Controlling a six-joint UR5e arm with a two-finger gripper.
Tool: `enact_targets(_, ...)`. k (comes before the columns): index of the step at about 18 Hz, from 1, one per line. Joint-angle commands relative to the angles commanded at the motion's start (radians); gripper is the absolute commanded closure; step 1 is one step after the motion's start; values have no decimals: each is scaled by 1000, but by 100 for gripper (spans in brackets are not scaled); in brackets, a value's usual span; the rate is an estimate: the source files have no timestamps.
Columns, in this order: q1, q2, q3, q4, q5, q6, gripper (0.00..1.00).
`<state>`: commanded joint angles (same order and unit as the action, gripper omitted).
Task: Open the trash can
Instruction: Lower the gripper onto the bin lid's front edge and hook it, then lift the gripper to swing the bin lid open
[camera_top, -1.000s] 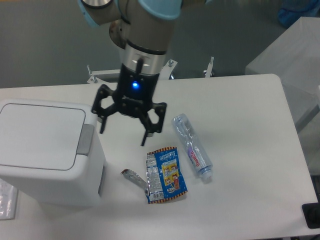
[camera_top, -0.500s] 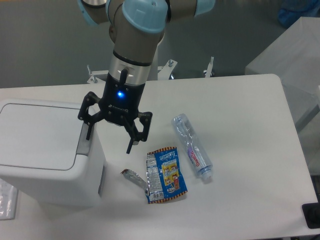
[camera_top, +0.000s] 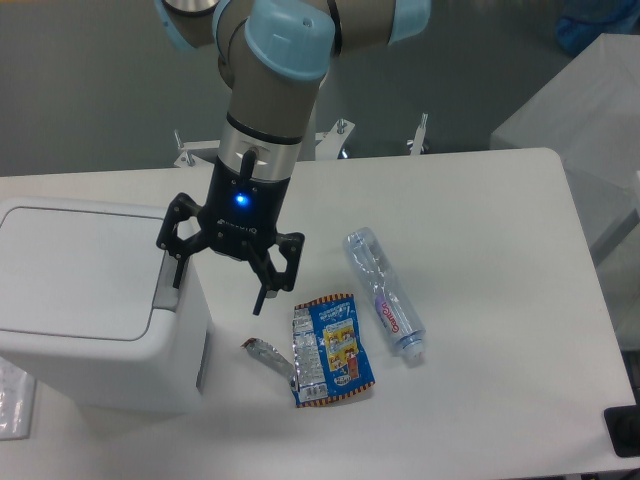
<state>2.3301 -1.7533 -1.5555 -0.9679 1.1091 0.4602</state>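
The white trash can (camera_top: 90, 300) stands at the left of the table with its flat lid shut. Its grey push-button tab (camera_top: 165, 290) is on the right edge of the lid. My gripper (camera_top: 218, 290) is open and empty, pointing down. Its left fingertip (camera_top: 178, 281) is at the grey tab, touching or just above it. Its right fingertip (camera_top: 258, 305) hangs beside the can over the table.
A blue snack packet (camera_top: 330, 348) and a small silver wrapper (camera_top: 268, 357) lie right of the can. A crushed clear plastic bottle (camera_top: 385, 295) lies further right. A clear bag (camera_top: 12, 398) is at the lower left edge.
My gripper moved left from over the table to the can's right edge one second ago, then dropped slightly in the last half second. The lid stayed shut.
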Motion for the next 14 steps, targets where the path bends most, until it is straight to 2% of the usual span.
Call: enact_targets(14,-3,-6,2,8,0,-9,0)
